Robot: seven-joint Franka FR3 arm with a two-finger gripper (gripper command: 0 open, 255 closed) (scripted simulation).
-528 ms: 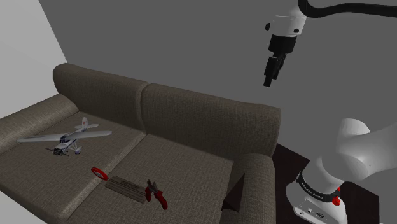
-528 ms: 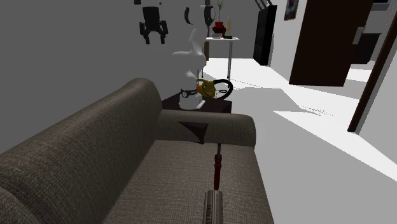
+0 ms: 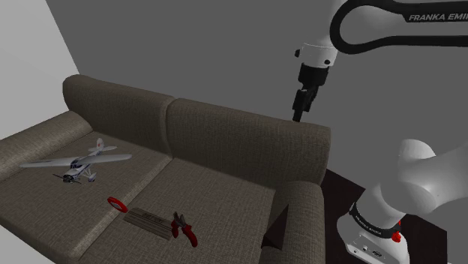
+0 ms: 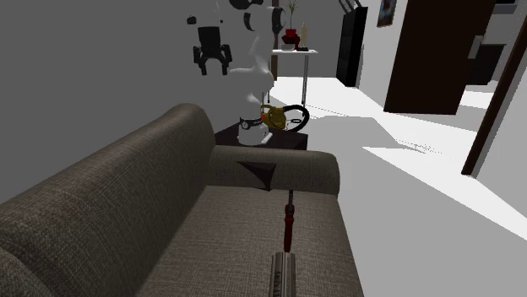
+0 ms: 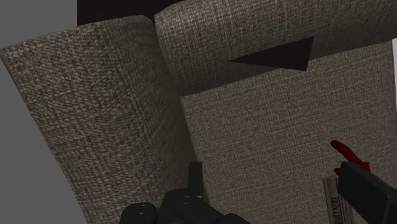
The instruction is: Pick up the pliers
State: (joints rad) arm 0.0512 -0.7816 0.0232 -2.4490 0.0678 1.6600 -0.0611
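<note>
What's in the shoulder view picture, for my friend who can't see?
A white robot arm holds its black end effector high above a brown sofa, far from the red-handled pliers lying on the seat. A toy airplane and a red ring lie there too.

In the shoulder view, a model airplane (image 3: 75,163) is set on the left seat cushion of the sofa (image 3: 225,135). Near the seat's front edge, a ring (image 3: 116,203), a flat box (image 3: 150,220) and the pliers (image 3: 183,227) are lined up left to right, each just beside the next. The gripper (image 3: 298,114) is held above the backrest, well apart from them. The arm's base (image 3: 373,225) is placed right of the armrest (image 3: 300,217).
</note>
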